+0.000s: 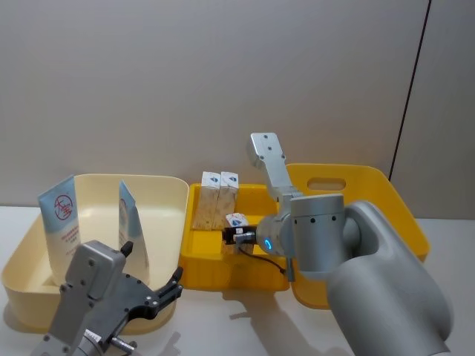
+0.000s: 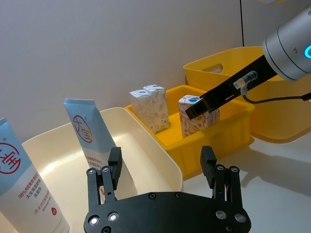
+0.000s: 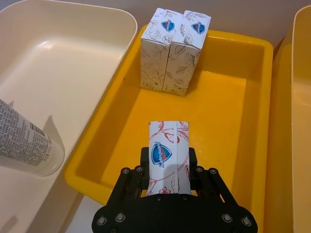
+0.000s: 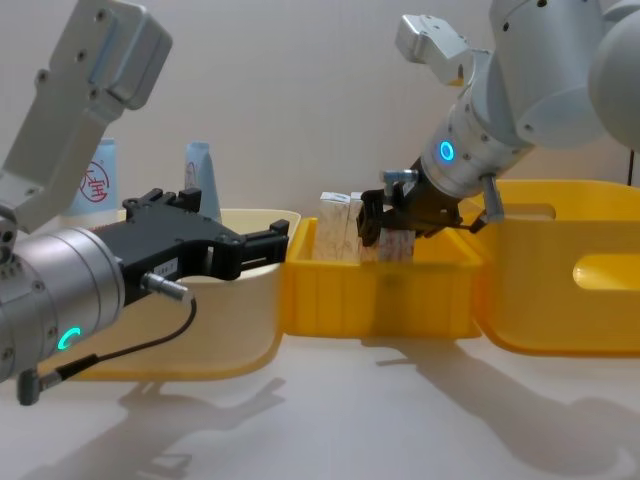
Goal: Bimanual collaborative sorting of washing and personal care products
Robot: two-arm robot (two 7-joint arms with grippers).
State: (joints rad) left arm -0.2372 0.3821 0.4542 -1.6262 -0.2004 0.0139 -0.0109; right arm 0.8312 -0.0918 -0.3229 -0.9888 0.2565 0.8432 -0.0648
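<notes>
Our right gripper (image 3: 168, 167), low in the middle of the right wrist view, is clamped on the red carton (image 3: 169, 138), one finger on each side. It holds the carton upright inside the near part of the small yellow bin (image 3: 221, 111). We cannot tell whether its base touches the floor.

The two cartons (image 3: 175, 48) stand touching each other against the far wall, at the top of that view.

We judge the step to be setting this carton down. To do it well, we lower it straight until the base sits flat, clear of the pair, and only then open the jaws and lift straight up, so it does not tip.

Our left gripper (image 2: 162, 155) hangs wide open and empty at the lower left of the head view, before the cream bin (image 1: 111, 178) holding two tubes (image 1: 63, 222).
</notes>
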